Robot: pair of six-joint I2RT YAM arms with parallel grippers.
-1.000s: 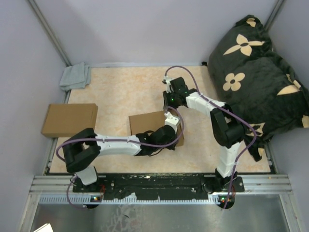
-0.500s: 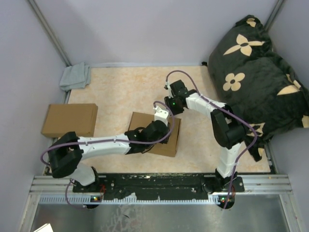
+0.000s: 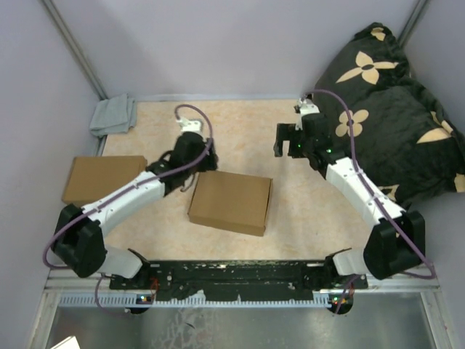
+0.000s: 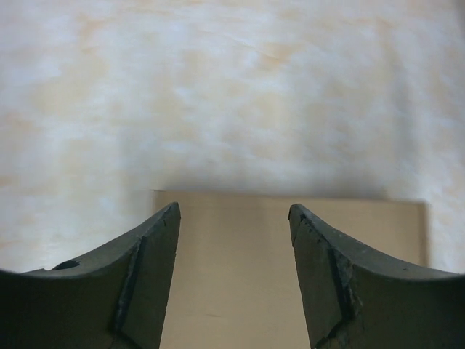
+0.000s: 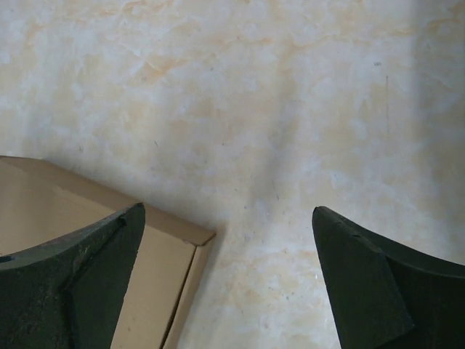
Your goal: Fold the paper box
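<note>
The paper box lies closed and flat in the middle of the mat, a plain brown rectangle with nothing touching it. My left gripper hovers just off its far left corner, open and empty. In the left wrist view the paper box fills the gap below my left gripper. My right gripper hangs beyond the far right corner, open wide and empty. The right wrist view shows a corner of the paper box at lower left, with bare mat under my right gripper.
A second brown cardboard box lies at the mat's left edge. A grey cloth sits in the far left corner. A big black pillow with tan flowers fills the right side. Grey walls close in on three sides.
Both grippers have let go of the box, opened and pulled away: the left to the far left, the right to the far right. The box now lies closed, shifted slightly left.
</note>
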